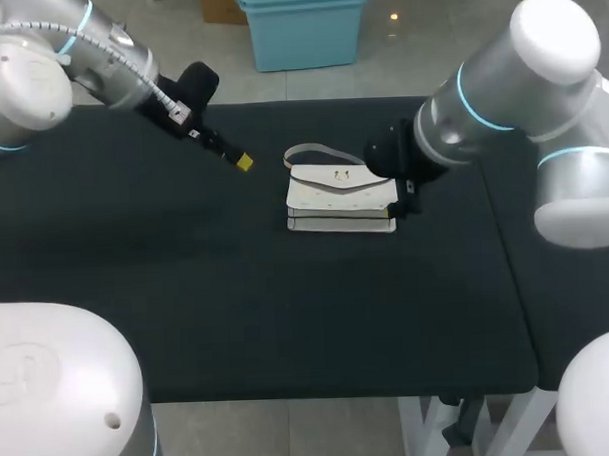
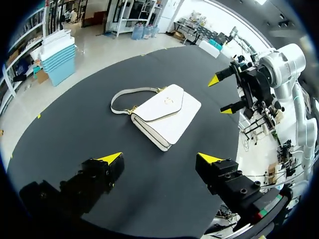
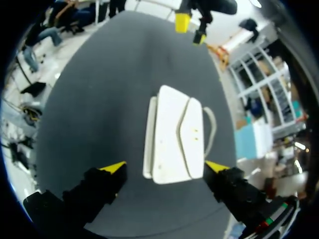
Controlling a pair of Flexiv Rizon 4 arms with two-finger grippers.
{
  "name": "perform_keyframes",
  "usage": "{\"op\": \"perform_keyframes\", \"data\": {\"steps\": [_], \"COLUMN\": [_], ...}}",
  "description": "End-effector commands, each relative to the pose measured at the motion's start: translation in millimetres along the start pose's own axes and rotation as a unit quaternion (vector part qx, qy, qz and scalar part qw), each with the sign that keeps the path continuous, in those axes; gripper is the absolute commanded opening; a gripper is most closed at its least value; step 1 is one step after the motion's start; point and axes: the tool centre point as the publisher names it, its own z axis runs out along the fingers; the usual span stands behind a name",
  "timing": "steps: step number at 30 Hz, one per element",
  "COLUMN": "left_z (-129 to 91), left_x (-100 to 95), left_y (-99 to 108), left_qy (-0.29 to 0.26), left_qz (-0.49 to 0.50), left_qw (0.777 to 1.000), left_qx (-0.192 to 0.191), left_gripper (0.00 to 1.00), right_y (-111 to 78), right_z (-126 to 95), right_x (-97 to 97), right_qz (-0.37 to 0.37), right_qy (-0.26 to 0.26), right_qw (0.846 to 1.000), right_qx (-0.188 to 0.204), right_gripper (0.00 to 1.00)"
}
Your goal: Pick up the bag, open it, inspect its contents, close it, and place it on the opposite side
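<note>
Bag: we see a white bag point(image 1: 341, 202) lying flat on the black worktop point(image 1: 187, 292), a little toward our right arm's side of the middle, flap side up
Bag and right tool: our right tool point(image 3: 165, 167) is at the end of the bag nearer our right arm; in its own wrist view the bag's near end lies between the two yellow tips and the rest stretches out ahead of them
Right tool, state: the fingers stand wide apart; the tip on the strap side is just beside the bag's corner, and we cannot tell if it touches; the other tip stands clear of the bag's edge, so nothing is clamped
Bag and left tool: our left tool point(image 2: 159, 158) is on the bag's other side and well apart from it; in its wrist view the bag lies ahead of the fingers with bare worktop between
Left tool, state: the fingers are wide apart with nothing between them
Flap: the flap point(image 2: 164, 102) is folded down over the front, with a small gold clasp point(image 1: 340, 174) near its point
Strap: the strap point(image 1: 307, 150) lies in a loop on the worktop along the bag's far side
Inside of the bag: covered by the closed flap, so we cannot tell what it holds
</note>
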Motion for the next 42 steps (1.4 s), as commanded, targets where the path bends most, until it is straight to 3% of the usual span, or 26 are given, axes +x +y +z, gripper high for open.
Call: {"op": "perform_keyframes", "data": {"steps": [1,7,10,14,17,21,22,27,34,36,38,42], "left_z": [0.9,0.9,0.3,0.1,1.6,1.1,-1.1,-1.1,3.5,5.1,6.6,10.0], "left_x": [-5.4,-5.4,-14.5,-28.5,-33.2,-26.7,-26.0,-26.0,-26.3,-27.0,-27.3,-26.7], "left_y": [-5.4,-5.4,-11.7,-20.3,-25.3,-25.3,-25.5,-25.5,-25.7,-26.3,-26.0,-24.8], "left_qy": [0.007,0.007,-0.005,0.012,0.017,0.040,0.050,0.050,0.046,0.061,0.062,0.070], "left_qz": [-0.001,-0.001,0.043,0.134,0.211,0.364,0.370,0.370,0.384,0.394,0.407,0.439], "left_qw": [1.000,1.000,0.999,0.990,0.974,0.922,0.917,0.917,0.912,0.909,0.904,0.888], "left_qx": [-0.009,-0.009,-0.004,-0.038,-0.077,-0.126,-0.140,-0.140,-0.134,-0.121,-0.116,-0.114], "left_gripper": [1.00,1.00,1.00,1.00,1.00,1.00,1.00,1.00,1.00,1.00,1.00,1.00], "right_y": [-1.2,-1.2,1.8,8.2,9.7,11.0,11.2,7.1,1.5,-1.9,-4.7,-8.2], "right_z": [3.4,3.4,9.3,21.3,28.9,35.9,37.5,44.8,57.6,60.9,64.2,70.7], "right_x": [1.1,1.1,-5.0,-3.3,-0.5,4.1,5.5,12.0,12.9,10.4,8.2,4.7], "right_qz": [0.000,0.000,-0.014,-0.022,-0.023,-0.022,-0.022,-0.018,-0.025,-0.023,-0.024,-0.030], "right_qy": [-0.016,-0.016,-0.044,-0.073,-0.090,-0.101,-0.101,-0.105,-0.113,-0.118,-0.122,-0.130], "right_qw": [1.000,1.000,0.999,0.996,0.994,0.993,0.993,0.993,0.992,0.991,0.990,0.988], "right_qx": [-0.002,-0.002,0.023,0.045,0.052,0.053,0.052,0.051,0.059,0.058,0.063,0.071], "right_gripper": [1.00,1.00,1.00,1.00,1.00,1.00,1.00,1.00,0.87,0.72,0.50,0.49]}}
